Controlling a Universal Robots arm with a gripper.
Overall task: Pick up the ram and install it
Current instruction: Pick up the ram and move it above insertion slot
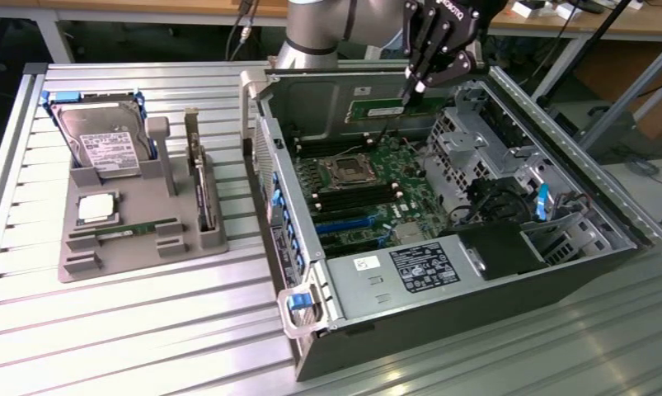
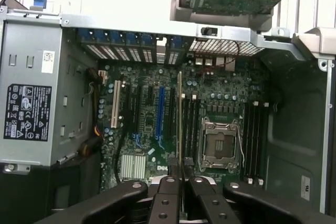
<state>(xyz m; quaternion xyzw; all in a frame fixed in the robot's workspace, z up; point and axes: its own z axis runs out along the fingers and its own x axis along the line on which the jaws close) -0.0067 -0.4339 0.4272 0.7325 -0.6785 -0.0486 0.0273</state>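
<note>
The ram [image 1: 388, 110] is a long thin green stick hanging level over the open computer case [image 1: 308, 247], near its back wall. My gripper [image 1: 411, 92] is shut on the stick's upper edge. In the wrist view the ram [image 2: 179, 119] shows edge-on as a thin line running out from between the black fingers [image 2: 167, 190] of my gripper [image 2: 179, 179]. Below it lies the motherboard [image 2: 152, 145], with the stick lined up over the dark memory slots [image 2: 190, 124] beside the empty CPU socket [image 2: 219, 142]. More slots [image 2: 254, 135] lie on the socket's other side.
A grey parts holder [image 1: 143, 247] stands at the exterior view's left with a hard drive [image 1: 105, 140], a silver CPU chip [image 1: 97, 208] and an upright expansion card [image 1: 204, 194]. The power supply [image 1: 424, 264] and drive cages [image 1: 474, 132] crowd the case's inside.
</note>
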